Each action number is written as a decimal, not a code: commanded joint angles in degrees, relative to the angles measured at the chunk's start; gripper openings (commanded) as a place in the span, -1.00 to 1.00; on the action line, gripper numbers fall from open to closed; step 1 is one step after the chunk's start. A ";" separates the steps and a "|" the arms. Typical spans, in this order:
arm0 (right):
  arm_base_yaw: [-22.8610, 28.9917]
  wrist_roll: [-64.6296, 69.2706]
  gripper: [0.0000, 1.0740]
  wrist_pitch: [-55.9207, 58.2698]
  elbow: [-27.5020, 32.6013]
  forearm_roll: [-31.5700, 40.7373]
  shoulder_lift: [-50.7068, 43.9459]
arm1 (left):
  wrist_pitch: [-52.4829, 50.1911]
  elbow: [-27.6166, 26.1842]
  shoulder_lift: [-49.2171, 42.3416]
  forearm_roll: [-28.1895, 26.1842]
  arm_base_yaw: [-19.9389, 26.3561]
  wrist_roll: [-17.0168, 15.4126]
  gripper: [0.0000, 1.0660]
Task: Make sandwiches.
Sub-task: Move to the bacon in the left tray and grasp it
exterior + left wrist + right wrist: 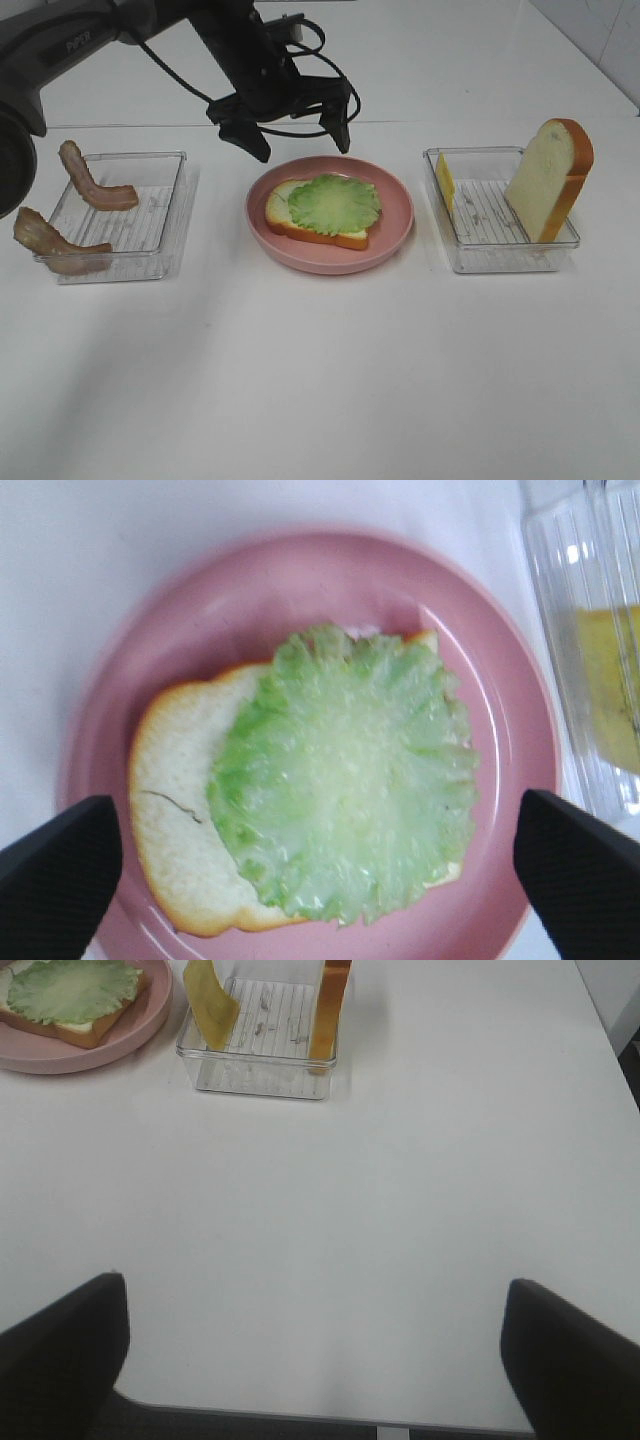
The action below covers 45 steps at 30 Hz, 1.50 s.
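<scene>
**Sandwich pieces sitting in three places**

A pale bread slice (283, 216) with orange-brown crust is lying flat on the pink plate (330, 263), with a ruffled green lettuce leaf (334, 203) resting on top. Two brown-pink bacon strips (95, 187) are draping over the rim of the left tray (150, 215). A yellow cheese slice (444, 183) and a second bread slice (548, 180) are standing on edge in the right tray (490, 256).

Bright, even light; soft shadows on the white table (320, 380); left wrist view blurred, lettuce (345, 780) slightly glossy.
</scene>
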 commanded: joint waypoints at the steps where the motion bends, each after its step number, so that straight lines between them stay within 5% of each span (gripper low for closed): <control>1: -0.23 0.00 0.84 -0.06 -0.11 0.00 -2.01 | 6.19 -4.53 -1.20 3.61 -0.06 -1.95 0.92; 7: -0.23 0.00 0.84 -0.06 -0.11 0.00 -2.01 | 6.19 -3.61 -5.16 4.93 -0.06 -0.97 0.92; 16: -0.23 0.00 0.84 -0.06 -0.11 0.00 -2.01 | 6.19 10.94 -17.65 10.77 0.11 -0.40 0.92; 28: -0.23 0.00 0.84 -0.06 -0.11 0.00 -2.01 | 6.19 19.02 -28.99 16.62 0.11 -0.40 0.92; 32: -0.23 0.00 0.84 -0.06 -0.11 0.00 -2.01 | 6.19 25.78 -33.86 20.05 0.17 -0.40 0.92; 45: -0.23 0.00 0.84 -0.06 -0.11 0.00 -2.01 | 6.07 42.46 -46.12 20.11 8.02 -0.23 0.92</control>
